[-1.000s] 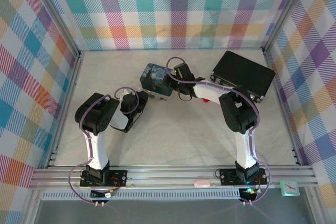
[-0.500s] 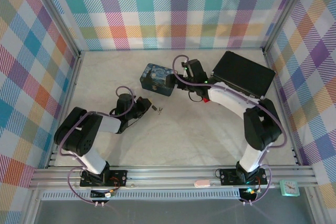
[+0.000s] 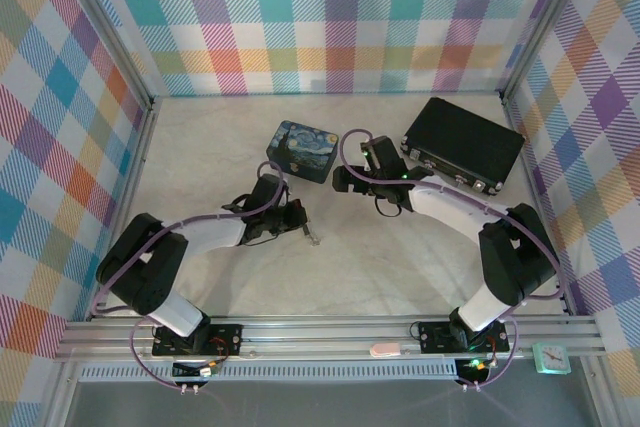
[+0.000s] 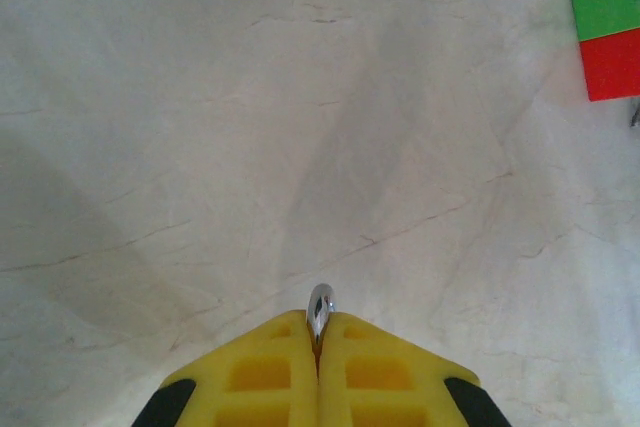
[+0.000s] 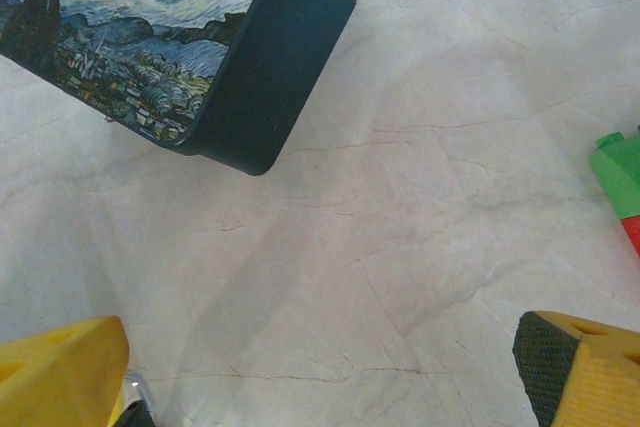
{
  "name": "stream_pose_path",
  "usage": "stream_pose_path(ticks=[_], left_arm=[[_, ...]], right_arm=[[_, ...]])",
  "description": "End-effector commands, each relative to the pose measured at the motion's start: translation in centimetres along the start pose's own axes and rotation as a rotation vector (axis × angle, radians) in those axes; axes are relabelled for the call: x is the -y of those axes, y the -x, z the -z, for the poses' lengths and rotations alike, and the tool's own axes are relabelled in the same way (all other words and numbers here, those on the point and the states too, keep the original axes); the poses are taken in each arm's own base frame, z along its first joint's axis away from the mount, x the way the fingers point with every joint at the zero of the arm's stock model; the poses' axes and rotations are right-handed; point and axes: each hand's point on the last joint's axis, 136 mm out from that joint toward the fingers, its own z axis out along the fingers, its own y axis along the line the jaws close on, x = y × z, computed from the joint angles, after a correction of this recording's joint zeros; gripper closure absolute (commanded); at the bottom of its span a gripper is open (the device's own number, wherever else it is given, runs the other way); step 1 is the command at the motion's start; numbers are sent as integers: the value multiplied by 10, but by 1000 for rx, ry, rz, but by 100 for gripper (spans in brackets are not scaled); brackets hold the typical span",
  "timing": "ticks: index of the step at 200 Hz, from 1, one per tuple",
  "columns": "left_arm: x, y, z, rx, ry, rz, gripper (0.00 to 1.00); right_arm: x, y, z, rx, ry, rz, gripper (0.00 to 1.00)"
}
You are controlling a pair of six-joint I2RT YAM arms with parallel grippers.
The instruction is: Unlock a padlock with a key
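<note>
While left jaws pinch padlock point(image 4: 320, 307), right agape

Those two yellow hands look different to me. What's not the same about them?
The left hand has its fingers pressed together; the right hand has its spread wide. The left hand pinches a small silvery metal piece; the right hand grips nothing. The right hand sits beside the painted tin; the left hand is farther from it. Both have yellow fingers.

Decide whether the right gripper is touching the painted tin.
Apart. The right wrist view shows bare table between the open right gripper and the painted tin.
</note>
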Motion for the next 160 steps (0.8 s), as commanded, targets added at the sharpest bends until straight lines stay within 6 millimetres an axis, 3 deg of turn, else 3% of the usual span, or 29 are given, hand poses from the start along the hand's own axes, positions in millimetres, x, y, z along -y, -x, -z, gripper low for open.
stream_pose_path(ticks=[1,34,67,86,105,124,160], left_arm=[[-7,-6,-12,-35,70,-37,94],[-6,1,-24,-31,86,-35,84],[-2,6,-25,-25,88,-35,55],[6,15,-14,8,72,-59,51],[14,30,6,69,81,-117,47],[13,52,35,170,144,-199,40],[-19,102,107,452,387,-283,22]], right_arm=[[3,8,13,50,-14,16,1],[12,10,24,75,-55,43,1],[26,6,28,91,-114,73,1],[39,8,31,116,-160,120,1],[59,13,34,118,-214,190,1],[95,25,43,137,-323,238,1],[172,36,60,238,-468,173,1]])
